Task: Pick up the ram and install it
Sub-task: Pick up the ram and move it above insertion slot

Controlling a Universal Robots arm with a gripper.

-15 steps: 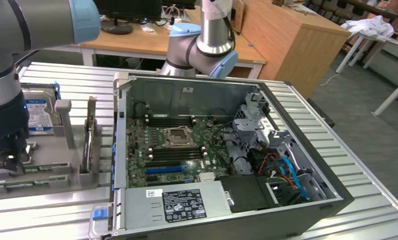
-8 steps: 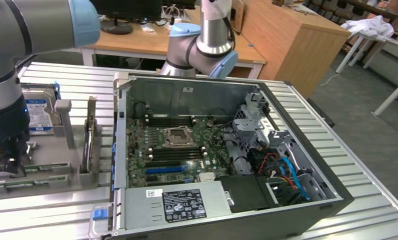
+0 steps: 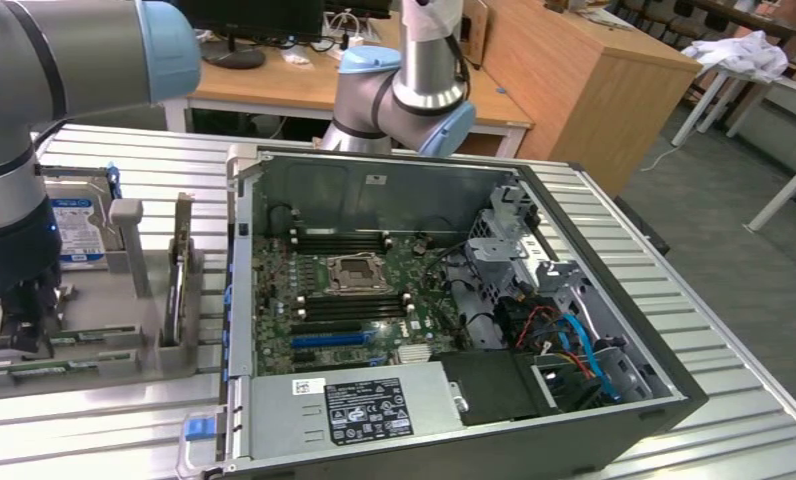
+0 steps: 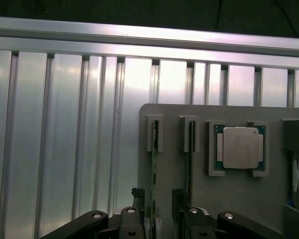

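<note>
The ribbed bench (image 4: pixel 65 129) carries everything. The open computer case (image 3: pixel 371 175) sits well apart from where I am working, so the stick would have a long carry to the slots on the motherboard (image 3: pixel 358 300). A loose grip could let it swing or drop on that run.

Nearer, I hang over the grey holder plate (image 4: pixel 229 199). My hand (image 4: pixel 157 201) is part open and holds nothing. Its fingers (image 4: pixel 178 199) straddle the ram (image 4: pixel 154 169), which stands on edge in its end bracket (image 4: pixel 154 134).

The ram looks closer to one finger than the other, so closing off-centre could tip it or lever it against the bracket. A second stick (image 4: pixel 190 169) stands just beside my other finger, and I could clip it. My smallest worry is pinching the chips rather than bare board.
</note>
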